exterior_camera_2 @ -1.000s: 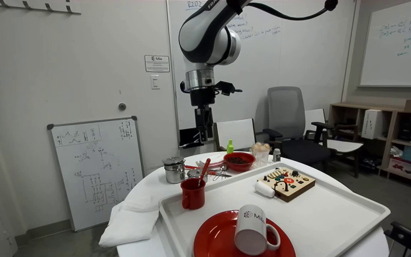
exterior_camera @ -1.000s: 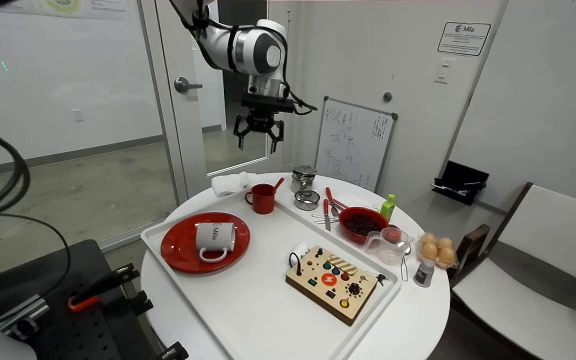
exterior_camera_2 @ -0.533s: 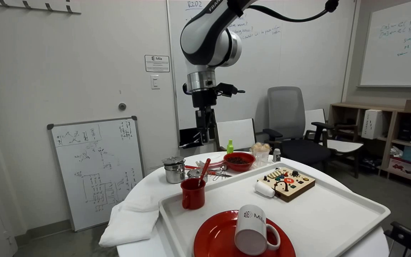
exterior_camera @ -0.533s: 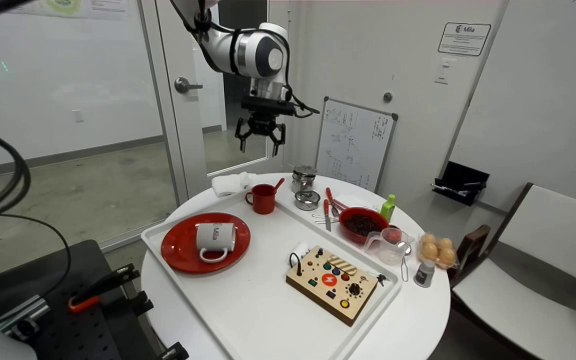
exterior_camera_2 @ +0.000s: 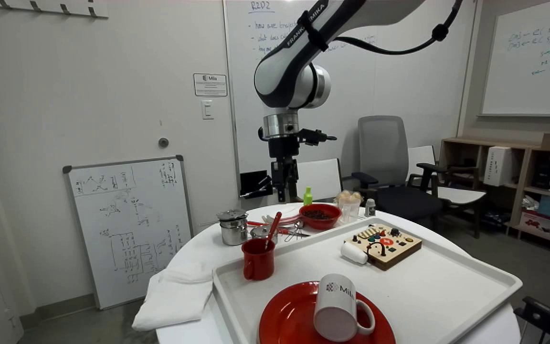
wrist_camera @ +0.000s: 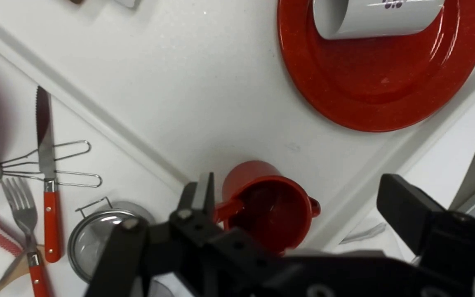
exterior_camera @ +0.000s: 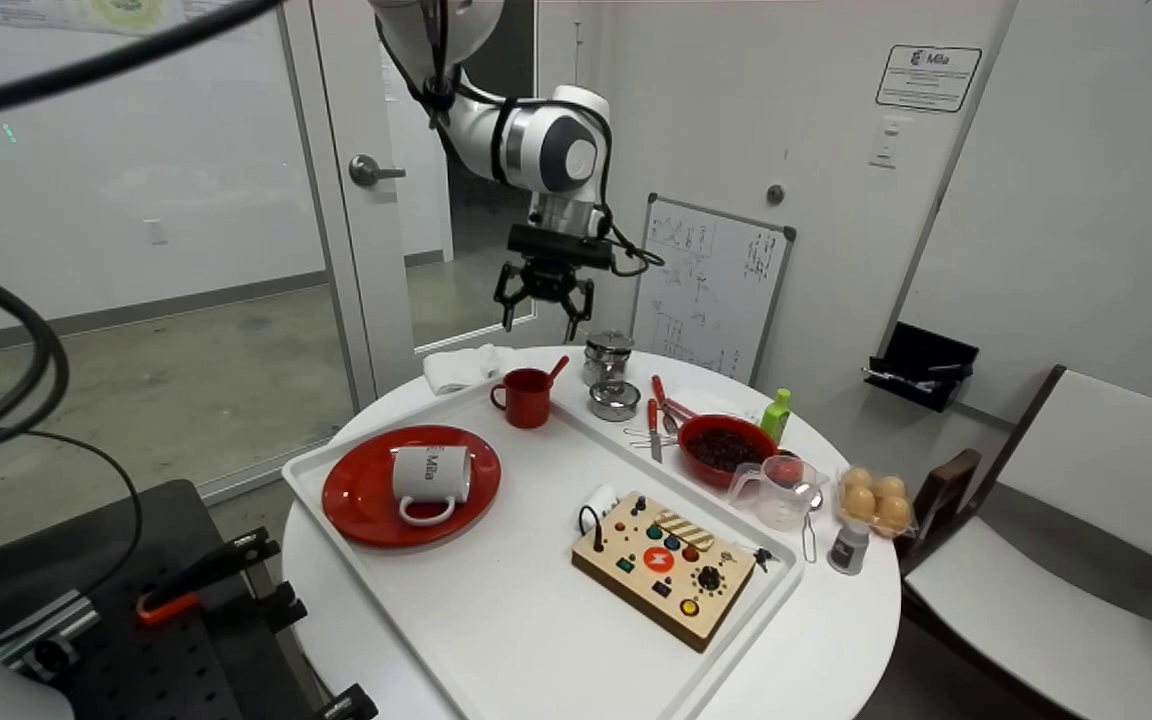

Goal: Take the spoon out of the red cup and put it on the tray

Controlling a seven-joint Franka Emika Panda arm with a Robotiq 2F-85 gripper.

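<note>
– where's the spoon (exterior_camera_2: 273, 229)?
– leaning in the cup (exterior_camera_2: 259, 265), top end poking out; the cup stands upright on the tray (exterior_camera_2: 428, 296), near a corner.
– and the fingers (wrist_camera: 406, 210)?
– spread wide apart, hanging higher than the cup.

in an exterior view: set back, high-ish, aimed down over the counter (exterior_camera: 826, 640) toward the leaning whiteboard (exterior_camera: 711, 270) | in an exterior view: flattish angle, facing roughly the office chair (exterior_camera_2: 384, 148) | wrist view: close, basically straight down past the gripper (wrist_camera: 297, 189) | all three share red cup (wrist_camera: 278, 206), red plate (wrist_camera: 369, 111), tray (exterior_camera: 516, 620)
</note>
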